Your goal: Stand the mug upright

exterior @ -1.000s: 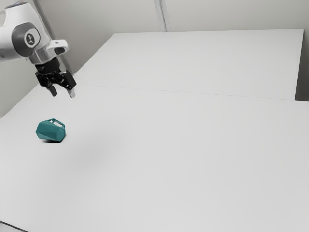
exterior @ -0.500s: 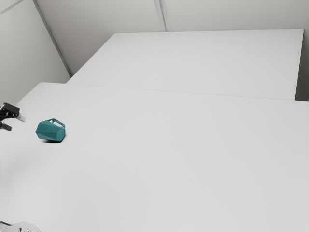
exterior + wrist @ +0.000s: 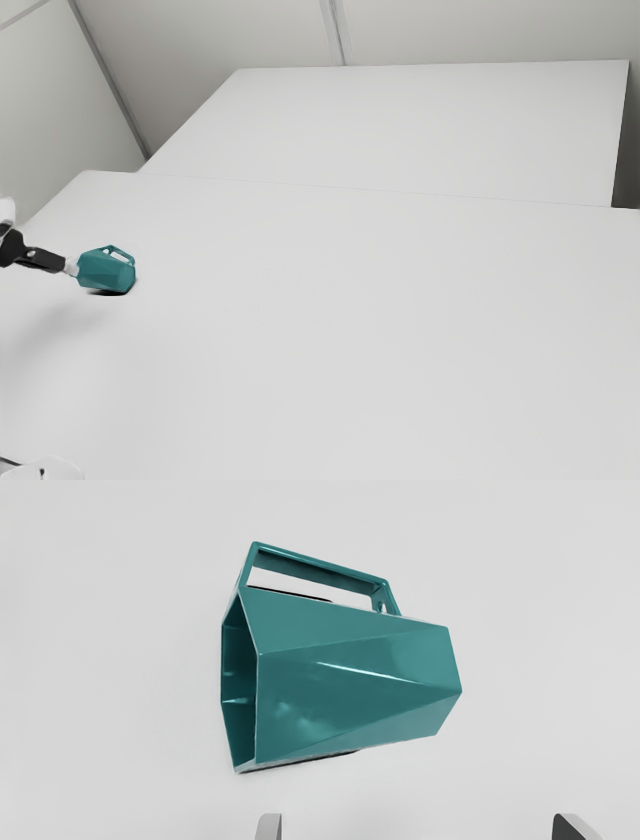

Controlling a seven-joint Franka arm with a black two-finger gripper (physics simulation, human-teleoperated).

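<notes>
- Your mug [image 3: 105, 271] lies on its side on the desk [image 3: 350, 320], near the exterior view's left.
- You have the fingers [image 3: 71, 267] spread wide, with nothing pinched between them; in the exterior view their tips appear right at the mug, but you can't tell whether they touch it.
- In your wrist view, the handle [image 3: 320, 570] is on the mug's side away from the fingers [image 3: 270, 828], and the mouth [image 3: 240, 675] faces sideways.

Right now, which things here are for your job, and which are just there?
For my job:
- mug, on its side, to be stood up
- end effector, open, to do the lifting
- table, under the mug

Just there:
- wall
- white panel past the table
</notes>
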